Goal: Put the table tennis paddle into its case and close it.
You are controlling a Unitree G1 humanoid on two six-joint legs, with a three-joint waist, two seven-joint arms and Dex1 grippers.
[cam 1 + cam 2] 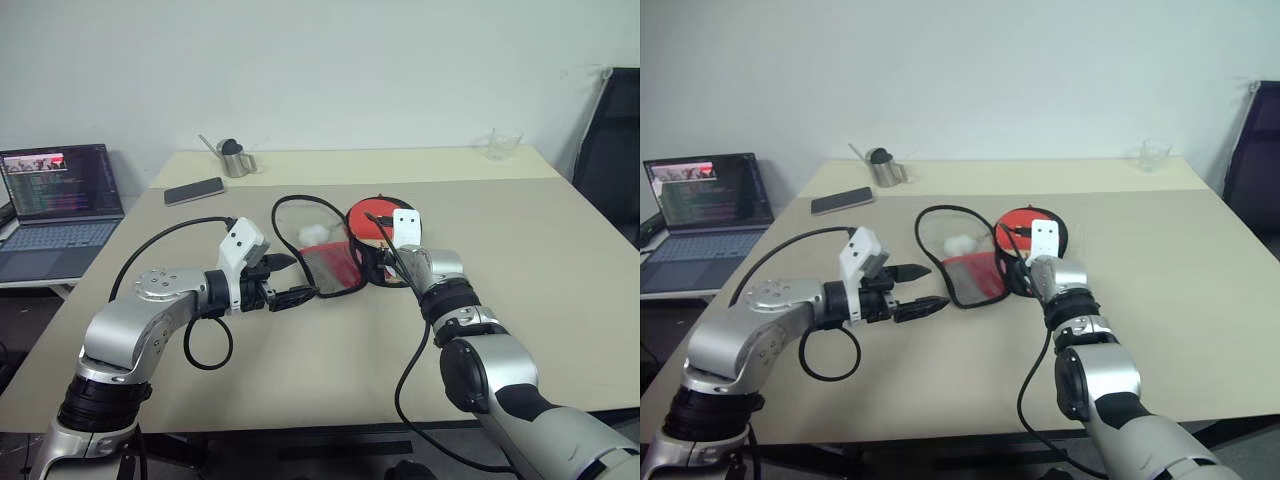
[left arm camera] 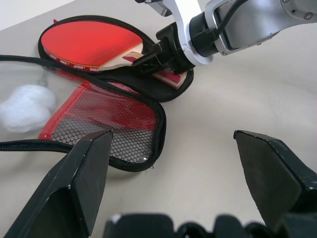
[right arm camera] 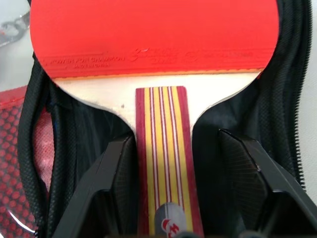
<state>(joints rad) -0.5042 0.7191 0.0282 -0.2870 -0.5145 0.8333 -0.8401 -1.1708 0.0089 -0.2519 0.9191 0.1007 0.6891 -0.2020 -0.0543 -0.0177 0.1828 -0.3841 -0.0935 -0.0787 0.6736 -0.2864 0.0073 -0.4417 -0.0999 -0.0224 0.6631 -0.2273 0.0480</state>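
Paddle [image 3: 153, 59] lies inside the open case [image 2: 148, 91], handle pointing toward you between your right gripper's [image 3: 168, 163] spread fingers, which flank it without pinching. Left gripper [image 1: 285, 280], spread wide and empty, sits nearest the case's loose flap.

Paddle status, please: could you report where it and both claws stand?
Left claw open, off the case. Right claw open astride the handle of the paddle, no grip. Paddle lies in the open case; flap unzipped, nothing blocking.
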